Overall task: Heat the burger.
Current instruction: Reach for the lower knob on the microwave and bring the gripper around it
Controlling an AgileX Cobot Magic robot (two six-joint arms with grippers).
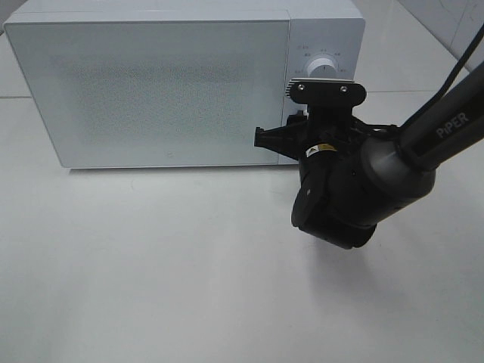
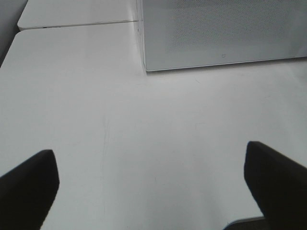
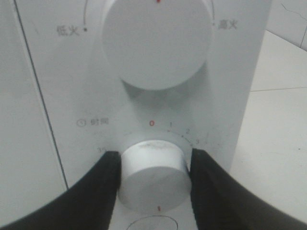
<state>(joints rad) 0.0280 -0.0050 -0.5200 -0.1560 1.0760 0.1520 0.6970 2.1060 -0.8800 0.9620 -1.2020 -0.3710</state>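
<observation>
The burger is out of view. The white microwave (image 1: 166, 83) stands at the back of the table with its door closed. My right gripper (image 3: 154, 160) is at the control panel, shut on the lower timer knob (image 3: 152, 179), with one black finger pressed against each side of it. In the exterior high view the right arm's wrist (image 1: 340, 189) covers that knob. The upper power knob (image 3: 157, 43) is untouched. My left gripper (image 2: 153, 182) hangs open over bare table, well in front of the microwave's left corner (image 2: 144, 67), with nothing between its fingers (image 2: 29, 187).
The white table (image 1: 151, 265) runs in front of the microwave. A second white tabletop (image 2: 72, 12) adjoins it behind a seam at the far left. The right arm (image 1: 446, 121) reaches in from the right edge.
</observation>
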